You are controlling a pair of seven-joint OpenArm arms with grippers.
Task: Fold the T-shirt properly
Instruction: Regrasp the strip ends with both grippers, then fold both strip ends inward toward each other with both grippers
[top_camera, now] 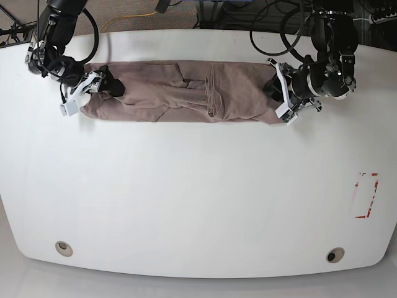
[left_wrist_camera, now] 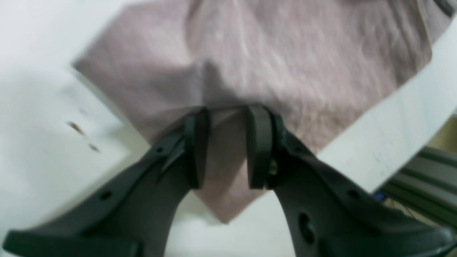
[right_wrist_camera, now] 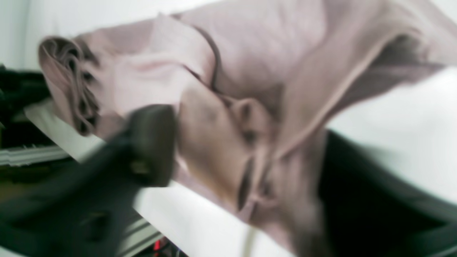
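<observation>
T-shirt (top_camera: 180, 93) along table's (top_camera: 198, 205) far edge, near side bare.

Saw soft, thin, matt cloth in the T-shirt (top_camera: 180, 93), faintly streaked in the weave and creased into folds and ridges. Found the table (top_camera: 198, 198) smooth and white with a dull sheen, marked by a few small brown specks in the left wrist view. Noted dark matt plastic in the fingers (left_wrist_camera: 194, 150) of the left gripper (left_wrist_camera: 225, 148), with smoother black pads
</observation>
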